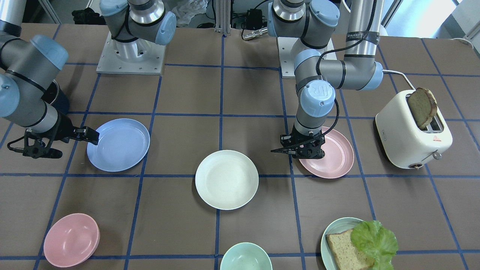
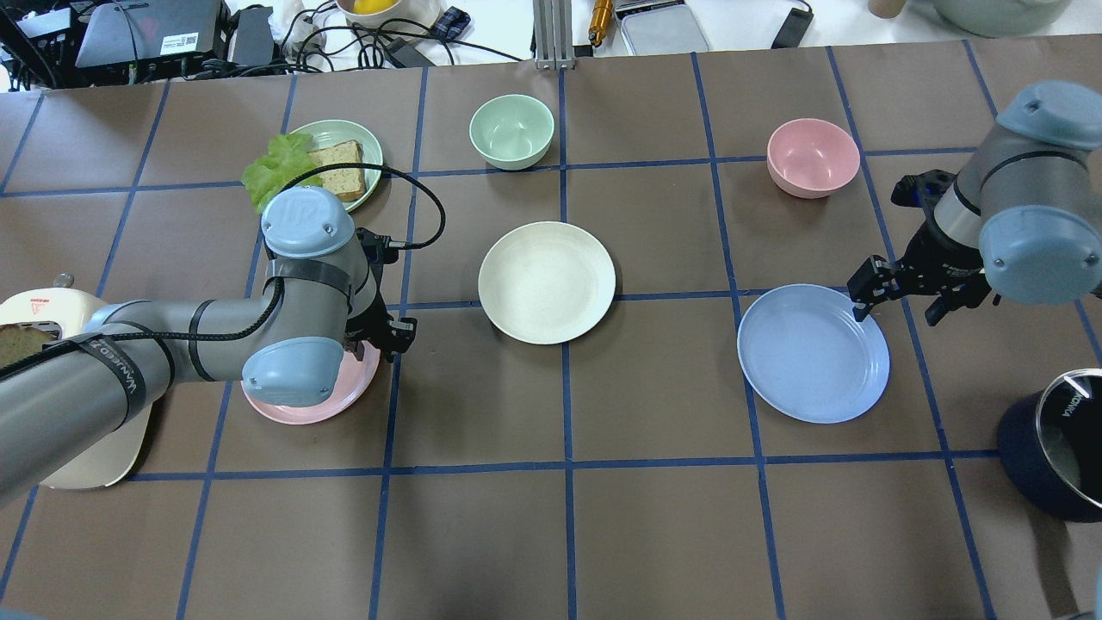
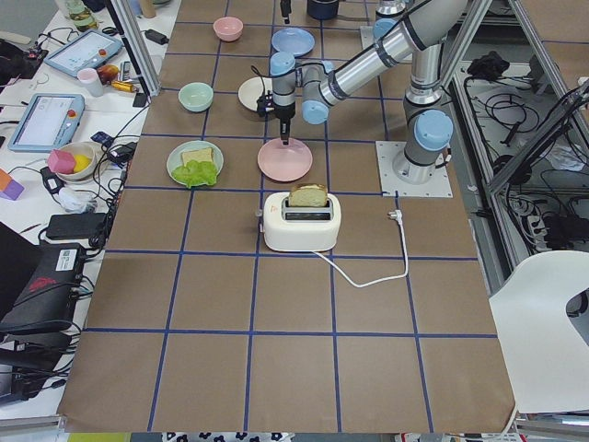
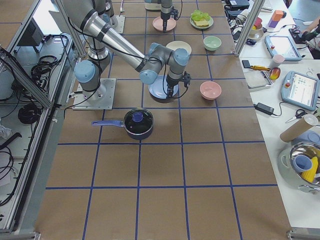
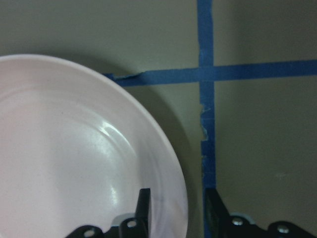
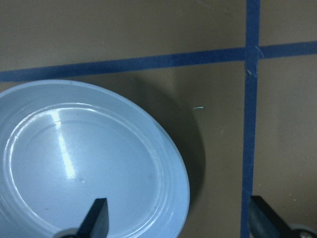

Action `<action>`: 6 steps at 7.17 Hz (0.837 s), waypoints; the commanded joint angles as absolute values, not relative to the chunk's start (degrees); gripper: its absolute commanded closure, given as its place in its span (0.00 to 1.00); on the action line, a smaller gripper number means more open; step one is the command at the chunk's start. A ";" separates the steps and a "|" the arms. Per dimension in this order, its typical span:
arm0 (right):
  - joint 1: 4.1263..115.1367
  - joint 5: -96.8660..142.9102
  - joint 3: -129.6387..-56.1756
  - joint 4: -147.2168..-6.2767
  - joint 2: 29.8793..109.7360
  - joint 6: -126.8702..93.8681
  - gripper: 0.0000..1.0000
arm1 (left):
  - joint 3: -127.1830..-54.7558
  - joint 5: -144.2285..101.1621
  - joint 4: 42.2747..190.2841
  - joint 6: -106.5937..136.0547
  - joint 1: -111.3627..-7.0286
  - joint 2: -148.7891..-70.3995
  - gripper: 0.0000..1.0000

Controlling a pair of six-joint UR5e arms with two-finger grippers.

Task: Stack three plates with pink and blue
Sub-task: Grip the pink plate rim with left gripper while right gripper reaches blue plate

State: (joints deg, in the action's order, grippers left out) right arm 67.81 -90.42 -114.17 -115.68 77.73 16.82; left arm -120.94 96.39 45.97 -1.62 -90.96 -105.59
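The pale pink plate lies flat on the table, as the left wrist view also shows. My left gripper is down at its rim. Its jaws straddle the rim at a narrow opening, with a gap on both sides. The periwinkle blue plate lies flat too. My right gripper is wide open at the blue plate's edge, one finger over the plate and one outside it. The cream-white plate lies in the middle, apart from both grippers.
A white toaster holding a bread slice stands beside the pink plate. A teal plate with bread and lettuce, a mint bowl and a pink bowl sit along the operators' side. A dark pot stands near my right arm.
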 commanded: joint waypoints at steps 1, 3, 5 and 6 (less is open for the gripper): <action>66.45 -90.26 -116.10 -117.50 76.64 16.87 0.00 | -120.76 96.59 45.97 -1.50 -90.97 -106.00 0.63; 66.36 -88.95 -117.06 -118.65 76.55 16.87 0.11 | -120.76 97.81 45.97 -1.15 -90.97 -106.08 0.91; 65.48 -86.33 -117.68 -120.23 75.68 18.71 0.15 | -120.67 97.91 45.97 -1.49 -90.97 -106.08 1.00; 65.30 -86.05 -117.77 -121.89 74.98 19.16 0.16 | -120.59 99.04 45.97 -1.58 -91.05 -106.00 1.00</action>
